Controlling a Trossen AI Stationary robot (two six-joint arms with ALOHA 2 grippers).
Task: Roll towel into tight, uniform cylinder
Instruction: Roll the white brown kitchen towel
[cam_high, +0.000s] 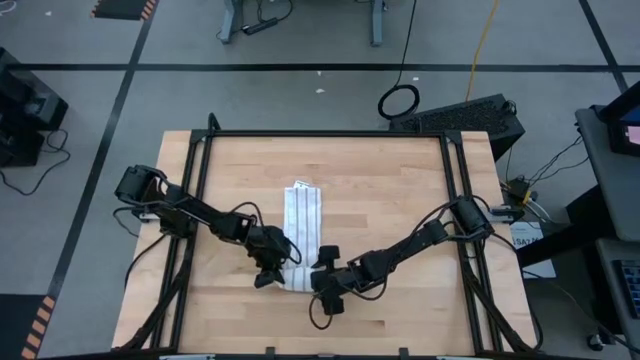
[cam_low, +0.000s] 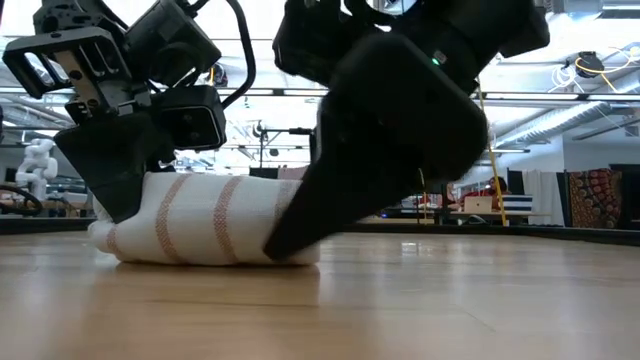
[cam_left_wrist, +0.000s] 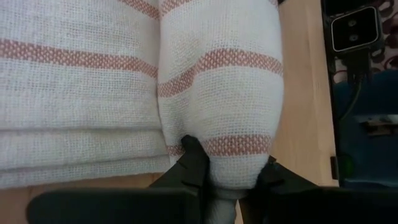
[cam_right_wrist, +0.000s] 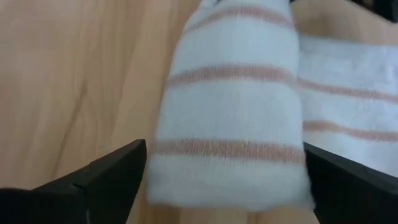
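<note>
The towel (cam_high: 301, 215), white with thin reddish stripes, lies as a narrow strip running toward the far edge. Its near end is rolled into a short cylinder (cam_low: 210, 235) that rests on the wood. My left gripper (cam_left_wrist: 231, 158) is at the roll's left end, shut on it. At the roll's right end is my right gripper (cam_right_wrist: 224, 152), open wide, with one finger (cam_right_wrist: 127, 165) on each side of the roll. In the low view its dark body (cam_low: 380, 130) covers that end. My left gripper pinches the roll's left end (cam_left_wrist: 227, 180) between its two fingers (cam_left_wrist: 193, 158). It comes slanting down from the table's left, along the roll's length. The roll lies on the table against the flat part of the towel. My right gripper straddles the roll's right end (cam_right_wrist: 230, 186); I cannot tell whether its fingers touch the cloth.
Black frame rails (cam_high: 325, 133) run around the wooden tabletop (cam_high: 400, 200). Bare wood shows to the left and right of the towel strip. Cables and equipment stand on the floor beyond the table.
</note>
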